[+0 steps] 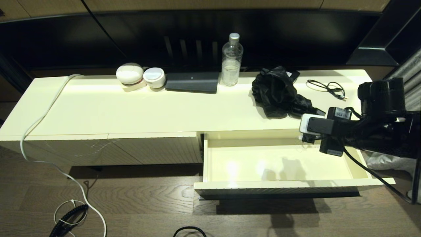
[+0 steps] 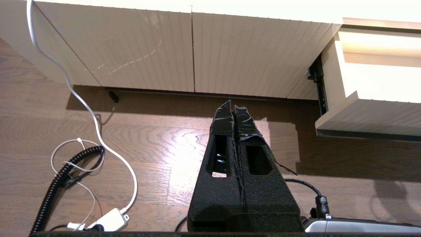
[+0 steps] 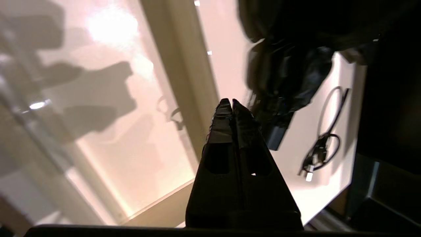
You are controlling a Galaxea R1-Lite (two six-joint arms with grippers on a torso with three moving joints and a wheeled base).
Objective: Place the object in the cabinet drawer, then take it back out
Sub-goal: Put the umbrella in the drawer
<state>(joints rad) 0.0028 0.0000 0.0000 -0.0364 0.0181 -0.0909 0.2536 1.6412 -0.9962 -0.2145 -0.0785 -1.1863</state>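
Two arms on this rig, and only one was doing anything for me: the right gripper (image 3: 229,102) hung over the back right corner of the wide shallow cream drawer (image 1: 283,189), fingers clenched tight together on nothing at all. I had that drawer standing pulled well out of the long cream cabinet (image 1: 98,112), its smooth interior bare, which I read as the reason the arm was up here at all: the slot was ready and waiting for the load. And the load, the black compact folding umbrella (image 1: 279,93), a loose shiny bundle of fabric, lay on the cabinet top just behind the drawer opening, its short handle end poking toward the front edge, near the gripper but, in the right wrist view, apart from it. So nothing was in the drawer yet; my judgement was that the first half of the job had not started. With the tips pinched shut I could not have taken hold of anything, so they would have had to spread before closing on that handle. A thin black cable (image 1: 327,87) coiled just beside the umbrella, close enough that I would have minded snagging it. The left gripper (image 2: 234,107) sat parked low over the wooden floor (image 2: 158,144) before the ribbed cabinet front, fingers pressed together, empty
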